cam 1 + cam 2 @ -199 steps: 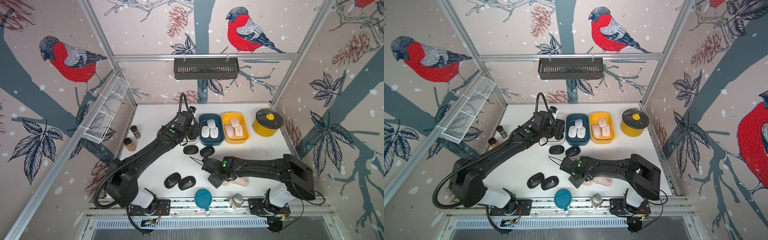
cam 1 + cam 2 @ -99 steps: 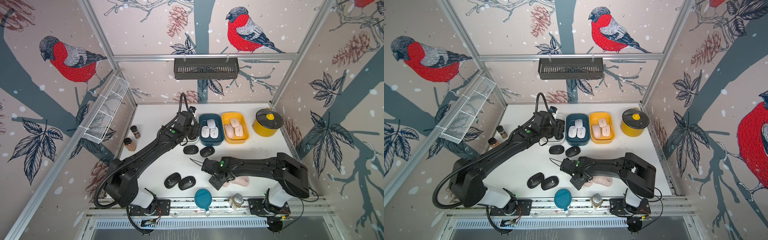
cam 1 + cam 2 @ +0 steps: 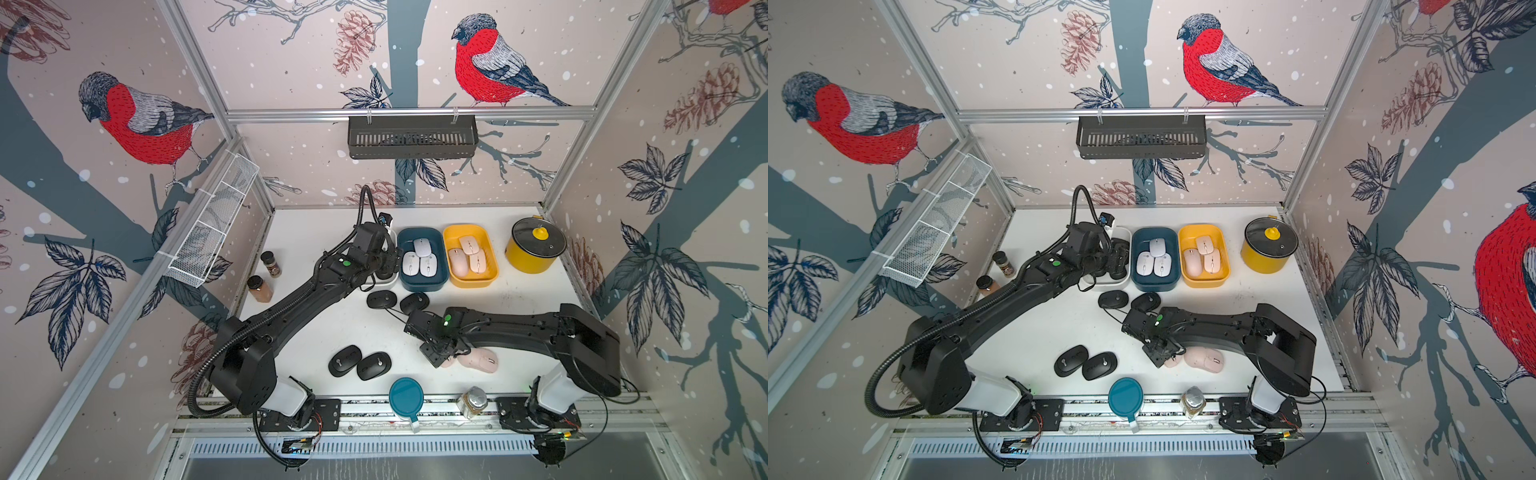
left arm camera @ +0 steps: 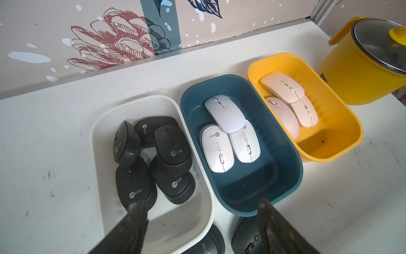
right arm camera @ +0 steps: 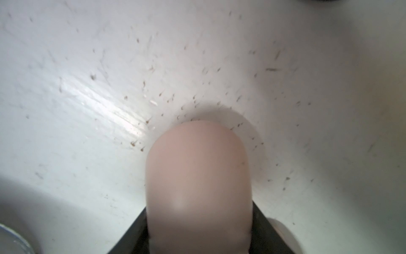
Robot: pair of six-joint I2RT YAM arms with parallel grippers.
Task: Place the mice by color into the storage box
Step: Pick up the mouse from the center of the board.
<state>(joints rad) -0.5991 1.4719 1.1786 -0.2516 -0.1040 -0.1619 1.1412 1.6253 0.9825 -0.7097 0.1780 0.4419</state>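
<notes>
two fingers of the right gripper (image 5: 198,206) are clamped on a pink mouse (image 5: 197,171), with a second pink mouse (image 3: 480,359) just beside it on the surface (image 3: 324,324). the left gripper (image 4: 201,203) hangs, jaws apart, above the white bin (image 4: 103,123) of black mice (image 4: 171,145). white mice (image 4: 219,149) lie in the blue bin (image 4: 296,167), pink mice (image 4: 287,94) in the yellow bin (image 4: 342,123). four loose black mice (image 3: 344,360) lie on the surface.

Both top views show you the whole counter (image 3: 361,328) from high above; wrist cameras look down at it from close by.
</notes>
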